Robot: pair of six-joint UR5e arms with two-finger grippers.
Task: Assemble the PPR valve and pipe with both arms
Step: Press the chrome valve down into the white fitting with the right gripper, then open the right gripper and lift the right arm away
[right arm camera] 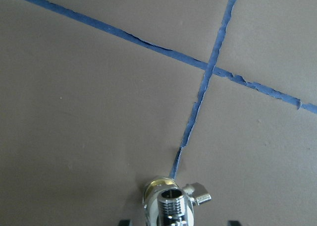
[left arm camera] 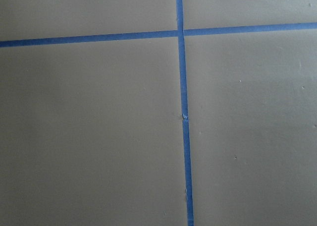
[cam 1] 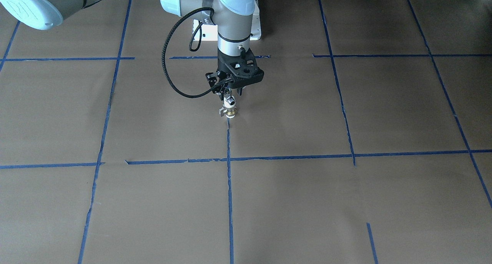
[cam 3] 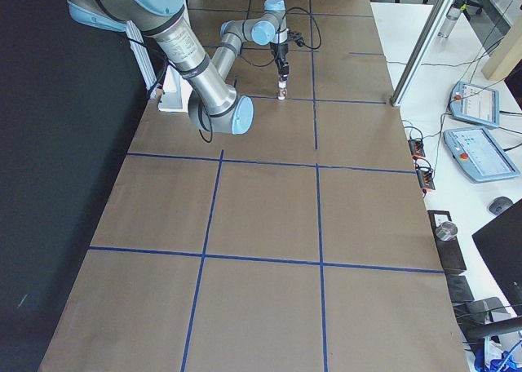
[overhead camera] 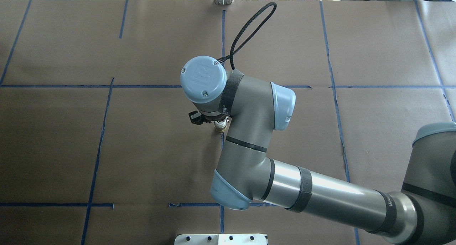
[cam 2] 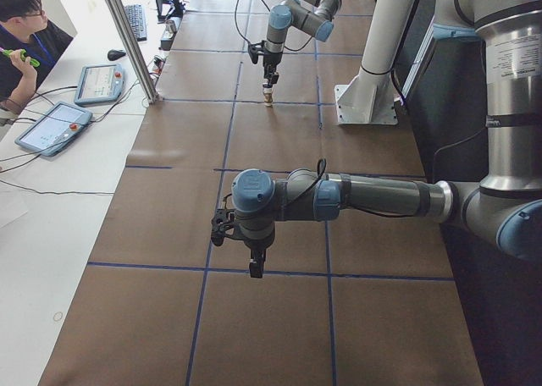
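Observation:
The PPR valve (cam 1: pixel 229 111), white with a brass band and a small grey lever, stands upright on a blue tape line. The chrome pipe (cam 1: pixel 230 101) sits on top of it. In the right wrist view the pipe's threaded open end (right arm camera: pixel 169 207) faces the camera, with the brass ring and lever behind it. My right gripper (cam 1: pixel 231 95) hangs straight down over the pipe. Its fingertips (right arm camera: pixel 125 223) show set wide apart on either side, so it looks open. My left gripper (cam 2: pixel 256 267) hovers over bare paper far from the parts, and I cannot tell whether it is open.
Brown paper with a blue tape grid (cam 1: pixel 229 179) covers the table. A white base plate (overhead camera: pixel 221 239) is at the robot's side. In the exterior left view an operator (cam 2: pixel 21 30), tablets and a metal post (cam 2: pixel 127 39) are beyond the far edge.

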